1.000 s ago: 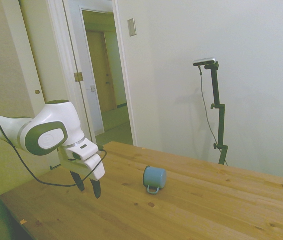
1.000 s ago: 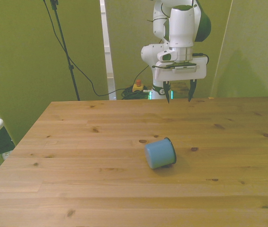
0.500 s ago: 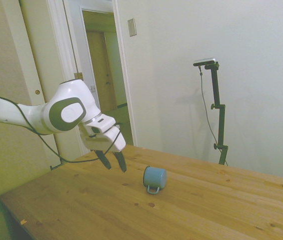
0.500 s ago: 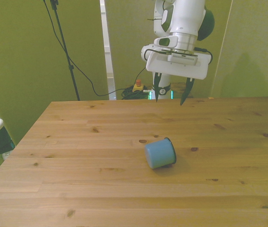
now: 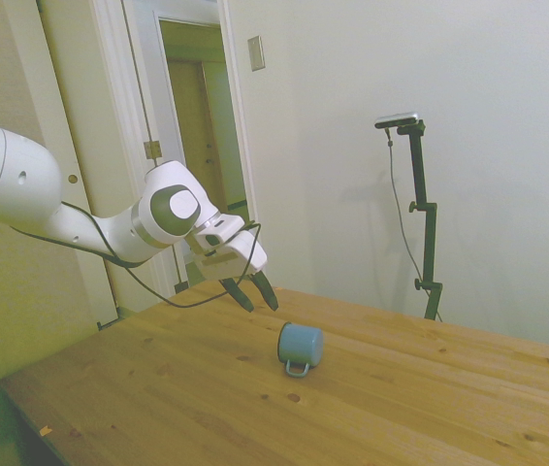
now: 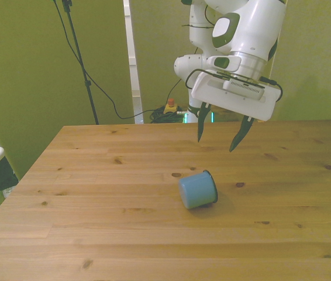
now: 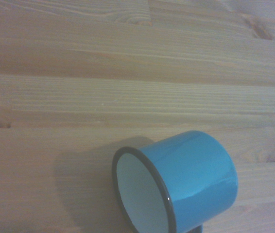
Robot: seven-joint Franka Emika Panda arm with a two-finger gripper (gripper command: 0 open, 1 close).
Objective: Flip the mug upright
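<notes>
Blue mug (image 6: 197, 189) lies sideways (hand (image 6: 217, 130) apart).

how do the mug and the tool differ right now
The mug lies on its side on the table; the tool hangs in the air above it, touching nothing. The mug is light blue; the tool is white with dark fingers, spread open.

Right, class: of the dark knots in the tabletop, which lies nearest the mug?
The knot just beside the mug's closed end, on the front view's left. The other nearby knot, off the rim side, sits clearly farther away.
</notes>
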